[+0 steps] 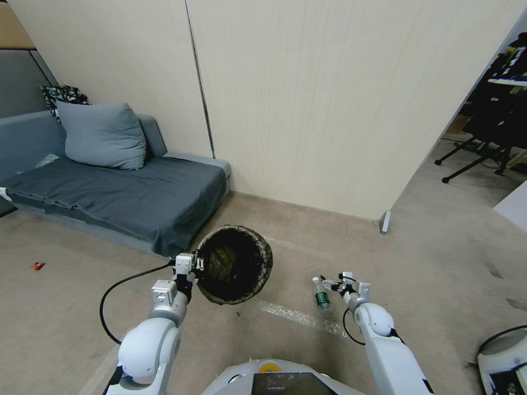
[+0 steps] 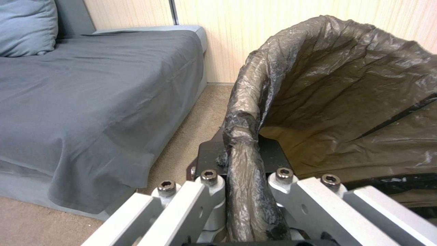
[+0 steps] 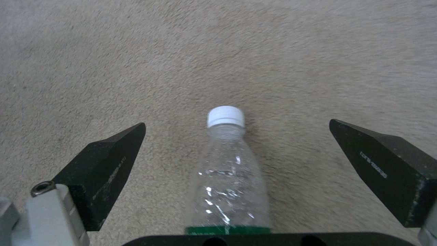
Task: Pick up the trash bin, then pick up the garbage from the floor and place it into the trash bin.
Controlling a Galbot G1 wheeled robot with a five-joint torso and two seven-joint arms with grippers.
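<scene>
1. Looking from the head: the left gripper [image 1: 196, 264] pinched the left rim of the trash bin [image 1: 235, 264], a round bin lined with a dark plastic bag and tilted so its mouth faced the camera, just off the corner of a grey sofa bed [image 1: 121, 195]. The right gripper [image 1: 335, 284] sat low over the beige carpet [image 1: 428, 247], at a clear plastic bottle [image 1: 321, 296] with white cap and green label, lying on the floor. A small red scrap [image 1: 37, 266] lay well apart on the carpet to the left. A grey cushion [image 1: 101, 134] rested on the sofa bed.

2. Left wrist: the left gripper [image 2: 240, 177] was clamped on the bag-wrapped rim of the trash bin [image 2: 346, 102], one pad outside and one inside. The sofa bed [image 2: 91, 95] stood beside it.

3. Right wrist: the right gripper [image 3: 237, 150] was spread wide, its black fingertips [image 3: 114, 164] on either side of the bottle [image 3: 230, 177], neither touching it. The bottle lay on the carpet [image 3: 182, 51], cap pointing away from the wrist.
</scene>
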